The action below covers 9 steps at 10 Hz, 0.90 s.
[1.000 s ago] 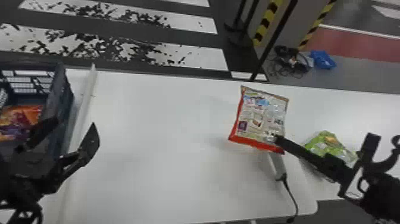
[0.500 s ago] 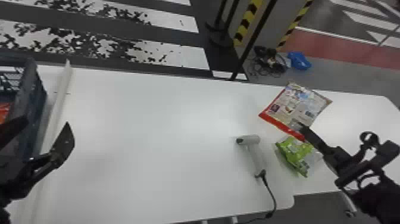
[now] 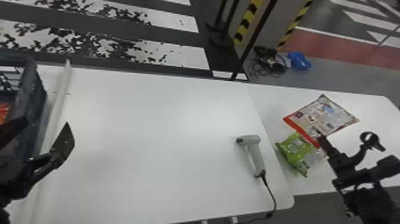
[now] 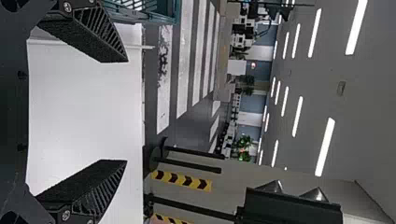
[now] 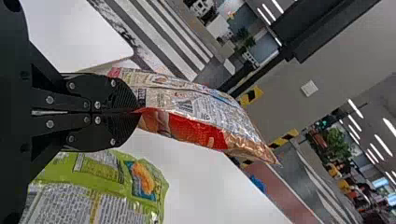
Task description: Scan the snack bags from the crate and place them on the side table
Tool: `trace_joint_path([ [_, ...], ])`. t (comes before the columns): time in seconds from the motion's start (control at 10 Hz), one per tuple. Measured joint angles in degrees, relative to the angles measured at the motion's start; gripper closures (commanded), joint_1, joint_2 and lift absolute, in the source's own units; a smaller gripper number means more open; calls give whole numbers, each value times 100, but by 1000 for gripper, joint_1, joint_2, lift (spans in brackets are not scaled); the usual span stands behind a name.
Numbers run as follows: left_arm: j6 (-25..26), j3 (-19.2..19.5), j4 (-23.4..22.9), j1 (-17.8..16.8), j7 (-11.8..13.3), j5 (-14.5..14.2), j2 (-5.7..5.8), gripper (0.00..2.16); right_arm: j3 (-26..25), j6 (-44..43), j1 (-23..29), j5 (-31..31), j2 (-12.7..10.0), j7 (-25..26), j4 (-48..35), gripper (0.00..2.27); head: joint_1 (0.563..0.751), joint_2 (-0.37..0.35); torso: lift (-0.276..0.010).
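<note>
My right gripper [image 3: 320, 137] is over the side table [image 3: 369, 104], shut on the near edge of a red and silver snack bag [image 3: 324, 114]. In the right wrist view, the right gripper [image 5: 135, 111] pinches that red and silver bag [image 5: 196, 112] by its edge. A green snack bag [image 3: 299, 152] lies on the side table just below it. At the left, my left gripper [image 3: 41, 134] stands open beside the crate [image 3: 32, 89]; in the left wrist view, the left gripper [image 4: 116, 111] has nothing between its fingers. An orange bag [image 3: 4, 112] shows inside the crate.
A grey handheld scanner [image 3: 253, 152] lies near the right end of the main white table [image 3: 154, 134], its black cable running over the front edge. A pale raised strip [image 3: 61, 98] runs beside the crate. Black posts [image 3: 253, 41] stand behind the tables.
The right gripper has carried the red and silver bag rightward, from over the main table to over the side table, uncovering the scanner. The head view has turned right. The left gripper remains open.
</note>
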<state>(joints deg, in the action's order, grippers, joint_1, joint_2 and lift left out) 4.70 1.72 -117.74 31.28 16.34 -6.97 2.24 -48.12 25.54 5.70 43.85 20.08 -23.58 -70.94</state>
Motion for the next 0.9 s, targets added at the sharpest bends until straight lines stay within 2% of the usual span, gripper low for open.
trace_joint_path([
  [0.1,0,3,4,0,0,-5,3,103,74,-137,-47,7,33,220,161,1092,695,-350,-95],
  [0.2,0,5,4,-4,0,-8,4,103,131,-234,-57,18,44,322,244,130,695,-350,-95],
  [0.3,0,5,1,-7,0,-14,4,103,160,-267,-60,76,43,444,276,-1,695,-350,-95],
  [0.7,-4,-5,-17,10,9,-15,-16,103,119,-565,167,390,-63,639,18,60,695,-350,-95],
  [0.9,-3,-5,-53,27,17,-15,-31,103,142,-789,650,521,-434,586,-848,60,695,-350,-95],
])
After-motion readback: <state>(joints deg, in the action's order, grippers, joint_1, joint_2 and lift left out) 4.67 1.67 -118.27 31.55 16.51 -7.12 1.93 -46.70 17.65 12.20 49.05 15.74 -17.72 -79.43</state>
